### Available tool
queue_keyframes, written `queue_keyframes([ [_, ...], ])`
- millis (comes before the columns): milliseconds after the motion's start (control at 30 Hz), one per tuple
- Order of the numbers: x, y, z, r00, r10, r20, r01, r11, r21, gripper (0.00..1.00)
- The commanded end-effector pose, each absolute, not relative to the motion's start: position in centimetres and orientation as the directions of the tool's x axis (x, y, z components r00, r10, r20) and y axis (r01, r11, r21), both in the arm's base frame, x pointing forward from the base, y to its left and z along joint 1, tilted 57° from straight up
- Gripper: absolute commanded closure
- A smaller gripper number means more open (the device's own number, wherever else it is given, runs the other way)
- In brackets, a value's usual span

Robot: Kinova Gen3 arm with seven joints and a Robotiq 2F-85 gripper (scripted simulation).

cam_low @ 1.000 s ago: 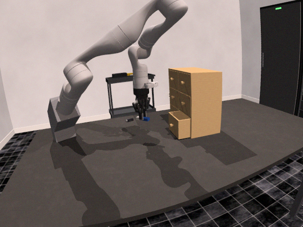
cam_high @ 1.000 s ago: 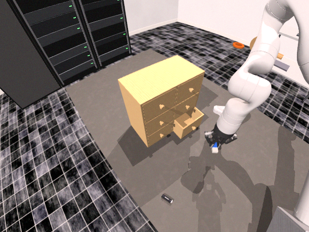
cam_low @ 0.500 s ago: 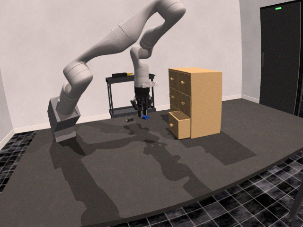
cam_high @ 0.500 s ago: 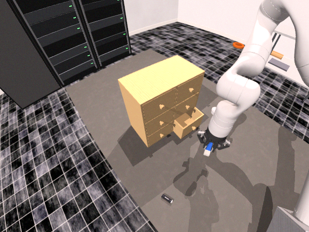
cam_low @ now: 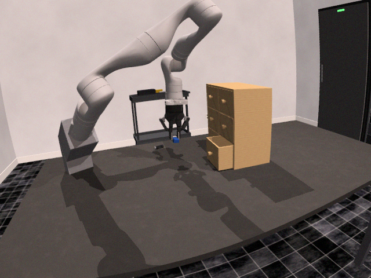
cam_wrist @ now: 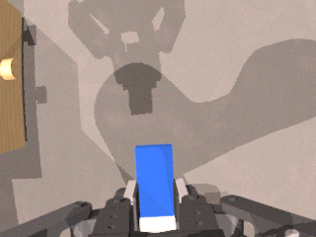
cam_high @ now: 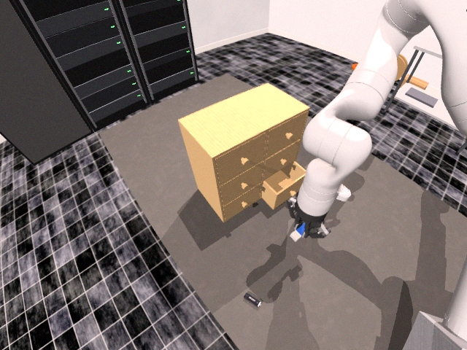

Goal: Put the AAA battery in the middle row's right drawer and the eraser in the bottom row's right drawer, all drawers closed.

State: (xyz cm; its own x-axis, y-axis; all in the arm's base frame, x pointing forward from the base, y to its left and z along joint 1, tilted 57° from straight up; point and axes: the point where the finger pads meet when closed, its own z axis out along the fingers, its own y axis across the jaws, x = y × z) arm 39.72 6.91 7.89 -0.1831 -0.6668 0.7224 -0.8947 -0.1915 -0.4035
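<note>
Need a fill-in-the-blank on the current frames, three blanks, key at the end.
1. The gripper holds a blue and white ____.
2. The only drawer pulled out is in the ____ row of the chest.
3. Lying on the table is a dark ____.

Missing words: eraser; bottom; battery

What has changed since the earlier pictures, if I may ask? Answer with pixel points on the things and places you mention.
The gripper (cam_high: 303, 230) (cam_low: 175, 137) (cam_wrist: 156, 194) has carried the eraser (cam_high: 300, 228) (cam_low: 175, 140) (cam_wrist: 154, 173) leftward in the top view, turning as it went. Nothing was newly gripped or let go. The battery (cam_high: 252, 300) (cam_low: 159, 146), the chest (cam_high: 241, 120) (cam_low: 251, 125) and its open bottom right drawer (cam_high: 268, 195) (cam_low: 225, 157) stayed put.
</note>
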Motion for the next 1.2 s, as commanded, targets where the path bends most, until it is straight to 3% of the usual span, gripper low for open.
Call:
queue_keyframes([
  [0, 40.0, 8.2, 6.8, -0.289, -0.681, 0.673, -0.863, -0.119, -0.491, 0.81],
  [267, 41.0, 10.3, 4.7, -0.554, -0.68, 0.481, -0.723, 0.107, -0.682, 0.81],
  [600, 42.0, 12.7, 2.4, -0.746, -0.621, 0.242, -0.519, 0.313, -0.796, 0.81],
  [1167, 43.2, 16.3, -1.0, -0.891, -0.425, -0.16, -0.124, 0.566, -0.815, 0.81],
])
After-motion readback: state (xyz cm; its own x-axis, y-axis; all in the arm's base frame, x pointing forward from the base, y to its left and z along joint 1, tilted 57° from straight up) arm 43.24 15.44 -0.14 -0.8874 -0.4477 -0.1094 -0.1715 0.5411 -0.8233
